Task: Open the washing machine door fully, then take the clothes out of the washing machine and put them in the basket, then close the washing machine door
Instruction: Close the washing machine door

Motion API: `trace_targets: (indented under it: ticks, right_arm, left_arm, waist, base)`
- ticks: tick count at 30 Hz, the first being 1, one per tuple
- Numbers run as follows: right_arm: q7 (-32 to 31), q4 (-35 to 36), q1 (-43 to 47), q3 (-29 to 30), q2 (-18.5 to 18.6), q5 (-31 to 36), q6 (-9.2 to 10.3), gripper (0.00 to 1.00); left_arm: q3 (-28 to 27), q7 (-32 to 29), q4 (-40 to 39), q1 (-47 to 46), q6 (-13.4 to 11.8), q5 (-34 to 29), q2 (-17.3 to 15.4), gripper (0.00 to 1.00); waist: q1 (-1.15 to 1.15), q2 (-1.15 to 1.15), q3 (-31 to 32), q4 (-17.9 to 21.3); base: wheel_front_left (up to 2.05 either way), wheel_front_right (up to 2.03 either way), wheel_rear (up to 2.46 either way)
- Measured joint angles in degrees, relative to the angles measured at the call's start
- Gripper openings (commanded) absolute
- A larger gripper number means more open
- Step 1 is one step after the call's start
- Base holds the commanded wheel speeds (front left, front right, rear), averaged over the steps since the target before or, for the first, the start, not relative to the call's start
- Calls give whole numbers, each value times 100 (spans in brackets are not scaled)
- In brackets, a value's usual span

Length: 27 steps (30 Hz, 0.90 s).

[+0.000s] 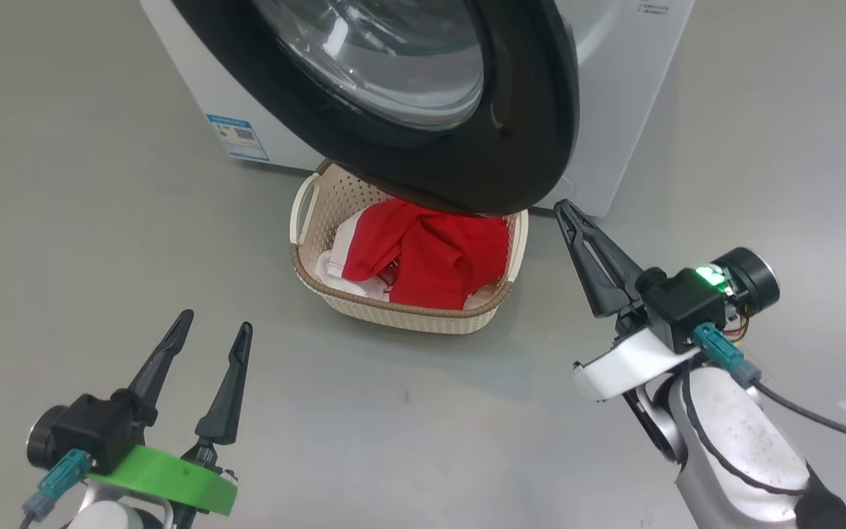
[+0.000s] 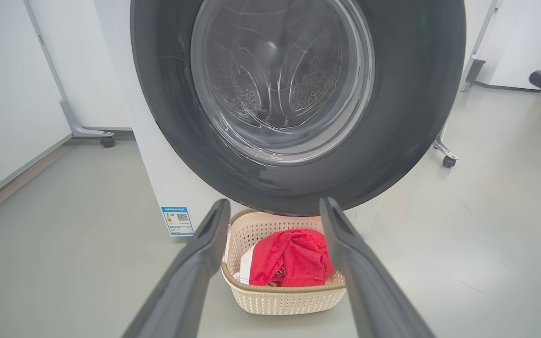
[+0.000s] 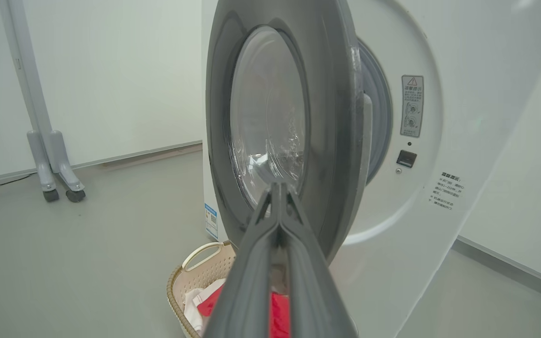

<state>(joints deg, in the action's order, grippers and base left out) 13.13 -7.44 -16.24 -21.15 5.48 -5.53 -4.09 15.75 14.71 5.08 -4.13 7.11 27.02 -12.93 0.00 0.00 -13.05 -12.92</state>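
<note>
Holds the left gripper (image 1: 216,321) low at the lower left of the head view, its 2 fingers spread wide with nothing between them, pointing toward the basket (image 1: 393,312). Carries the right gripper (image 1: 562,208) at the right, jaws pressed together on nothing, tip close to the lower edge of the washing machine door (image 1: 526,132); cannot tell whether touching or apart. Faces the washing machine (image 1: 614,110), white, with the door standing partly open from its front, glossy black rim and clear glass bowl overhanging the back of the basket. Shows, in the right wrist view, a gap between the door and the grey seal (image 3: 379,122). Finds the clothes (image 1: 430,253) inside the basket on the grey floor (image 1: 100,257): red garments heaped over white fabric. Notes 1 small blue sticker (image 1: 238,137) at the machine's lower front corner.
</note>
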Motion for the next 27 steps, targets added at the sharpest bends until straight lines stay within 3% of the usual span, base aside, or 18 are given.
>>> trace_targets:
  ticks: [16, 27]
  right_arm:
    - [-282, -623, -1295, -2, 132, 193, -112, 0]
    - [-271, -1035, -1768, 168, 132, 205, -103, 0]
  left_arm:
    - [66, 0, -25, -554, 0, 305, 66, 100]
    - [-15, 0, -1, -738, 0, 546, 219, 100]
  waist:
    - [0, 0, -843, -621]
    - [0, 0, -1254, -831]
  base:
    - [0, 0, 0]
    - [0, 0, 0]
